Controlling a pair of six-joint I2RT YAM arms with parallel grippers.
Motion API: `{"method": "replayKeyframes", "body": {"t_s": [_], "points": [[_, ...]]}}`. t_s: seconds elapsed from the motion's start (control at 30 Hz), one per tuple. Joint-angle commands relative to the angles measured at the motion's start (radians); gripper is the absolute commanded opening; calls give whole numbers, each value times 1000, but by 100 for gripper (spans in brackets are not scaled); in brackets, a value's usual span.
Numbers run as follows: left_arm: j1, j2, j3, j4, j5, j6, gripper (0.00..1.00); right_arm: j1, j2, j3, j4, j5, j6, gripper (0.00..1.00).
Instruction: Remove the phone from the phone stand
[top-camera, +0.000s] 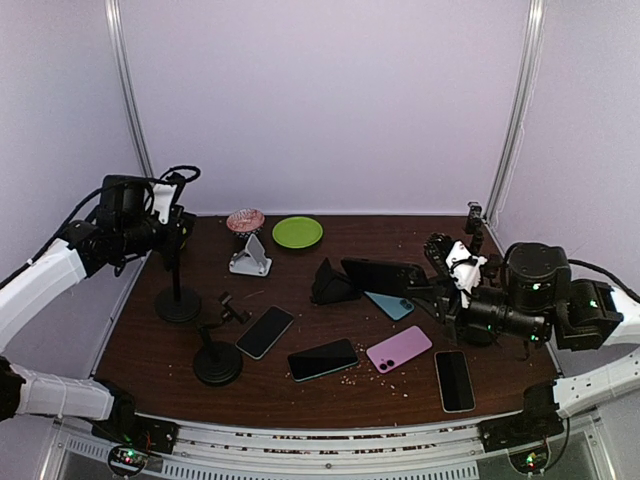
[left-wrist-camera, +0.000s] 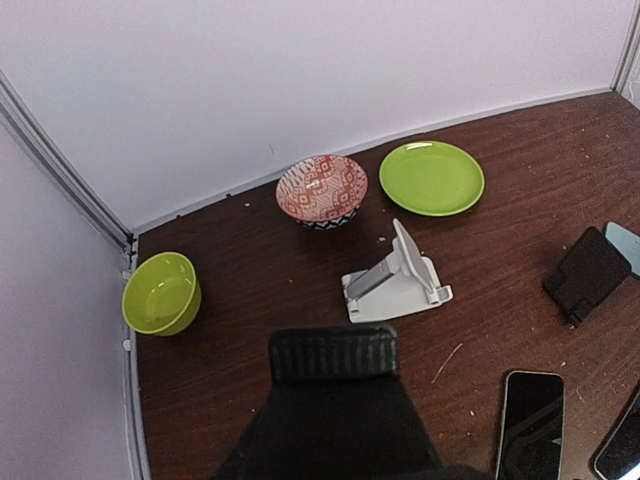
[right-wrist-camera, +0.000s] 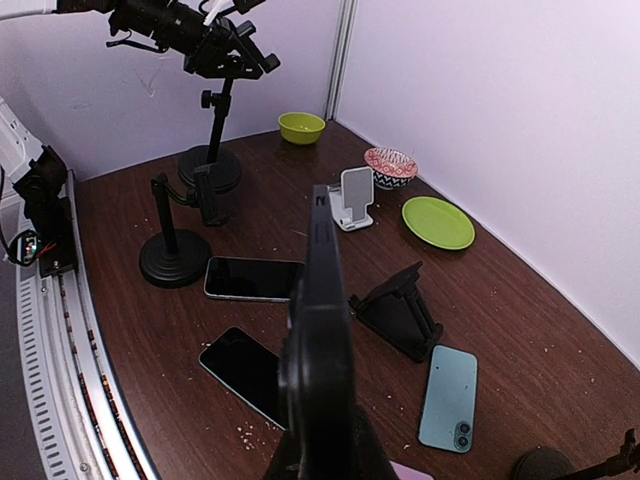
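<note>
My right gripper (top-camera: 420, 283) is shut on a black phone (top-camera: 383, 272), holding it on edge in the air just right of a black folding phone stand (top-camera: 333, 285). In the right wrist view the phone (right-wrist-camera: 320, 300) fills the middle edge-on and hides the fingers; the folding stand (right-wrist-camera: 400, 310) stands bare to its right. My left gripper (top-camera: 172, 232) is shut on the clamp head of a tall pole stand (top-camera: 178, 303) at the far left. The ribbed clamp head (left-wrist-camera: 335, 352) shows in the left wrist view.
Several phones lie flat: black (top-camera: 265, 331), dark (top-camera: 323, 359), pink (top-camera: 399, 349), black (top-camera: 455, 380), teal (top-camera: 390, 303). A short pole stand (top-camera: 217, 360), white stand (top-camera: 250, 258), green plate (top-camera: 297, 232), patterned bowl (top-camera: 245, 220) and green bowl (left-wrist-camera: 160, 292) stand around.
</note>
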Motion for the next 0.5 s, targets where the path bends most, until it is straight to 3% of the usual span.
{"method": "replayKeyframes", "body": {"t_s": [0.0,0.47], "points": [[8,-59,-58,261,-5,-12,0,2,3,31,79,29,48,0],[8,-137,-254,373,0,-34,0,-8,-15,1,85,52,115,0]]}}
